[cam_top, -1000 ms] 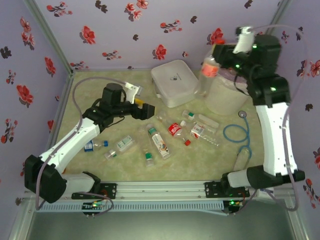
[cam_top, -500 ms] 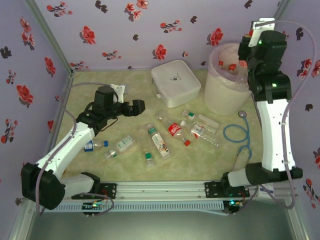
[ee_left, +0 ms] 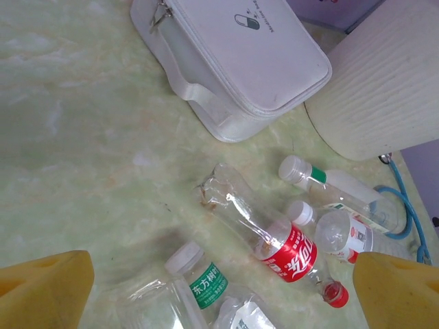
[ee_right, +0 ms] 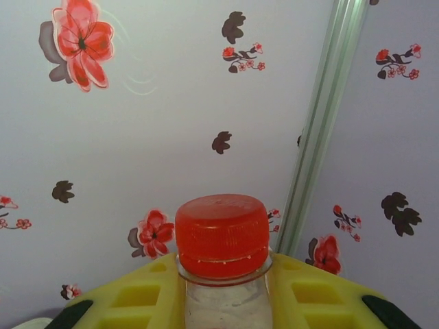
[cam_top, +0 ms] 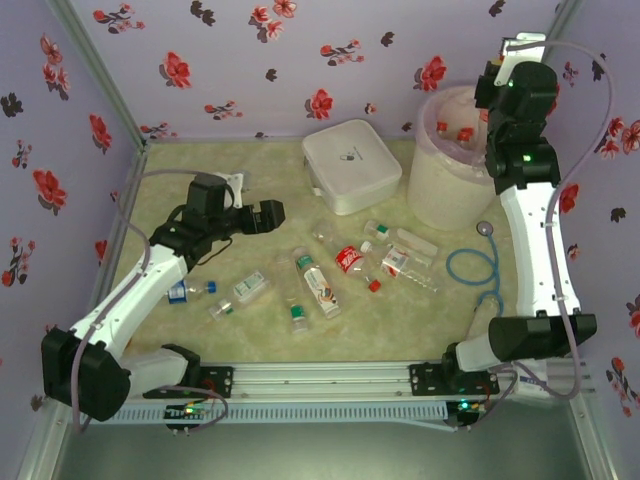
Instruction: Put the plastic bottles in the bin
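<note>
Right wrist view, and clamping tight with the right gripper: squeezing a red-capped plastic bottle upright between yellow fingers, facing the flowered wall.

Switching to the top external view: hanging that arm high at the far right rim of the bin, with two red caps showing inside.

Leaving the other plastic bottles scattered flat on the green marbled table, between the two arms.

Hovering near them with the left gripper, fingertips spread wide apart, holding nothing.

Looking down from the left wrist on a cola bottle lying just beside a green-labelled bottle.

Taking in a white zip case just beside the bin, and a blue cable looping right of the bottles.
</note>
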